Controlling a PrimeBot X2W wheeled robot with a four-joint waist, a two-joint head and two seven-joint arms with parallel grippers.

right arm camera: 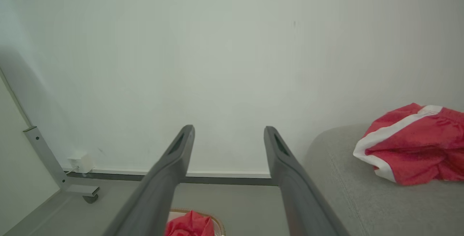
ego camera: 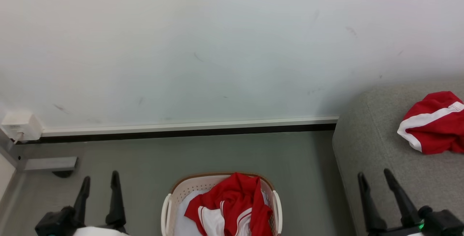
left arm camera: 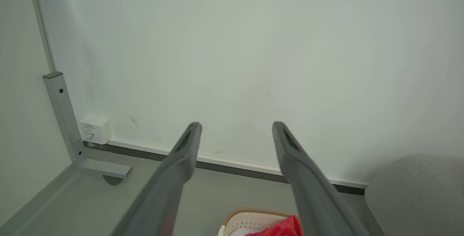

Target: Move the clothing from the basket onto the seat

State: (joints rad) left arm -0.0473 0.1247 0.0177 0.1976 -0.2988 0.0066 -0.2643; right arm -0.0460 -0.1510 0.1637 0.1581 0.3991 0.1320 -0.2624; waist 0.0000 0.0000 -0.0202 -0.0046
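Observation:
A red garment with white stripes [ego camera: 232, 203] lies crumpled in the white basket [ego camera: 181, 190] at the bottom centre of the head view; a corner of it [left arm camera: 282, 228] also shows in the left wrist view, and its top [right arm camera: 190, 224] in the right wrist view. Red shorts with a white band [ego camera: 435, 121] rest on the grey seat [ego camera: 366, 145] at the right, seen too in the right wrist view [right arm camera: 413, 145]. My left gripper [ego camera: 100, 179] stands open left of the basket. My right gripper [ego camera: 375, 178] is open over the seat's left side. Both are empty.
A white wall with a dark baseboard [ego camera: 188, 131] runs behind the basket. A white power adapter [ego camera: 21, 125] sits on the wall at the left, beside a grey metal frame foot with a caster [ego camera: 50, 165]. Grey floor [ego camera: 203, 156] lies between basket and wall.

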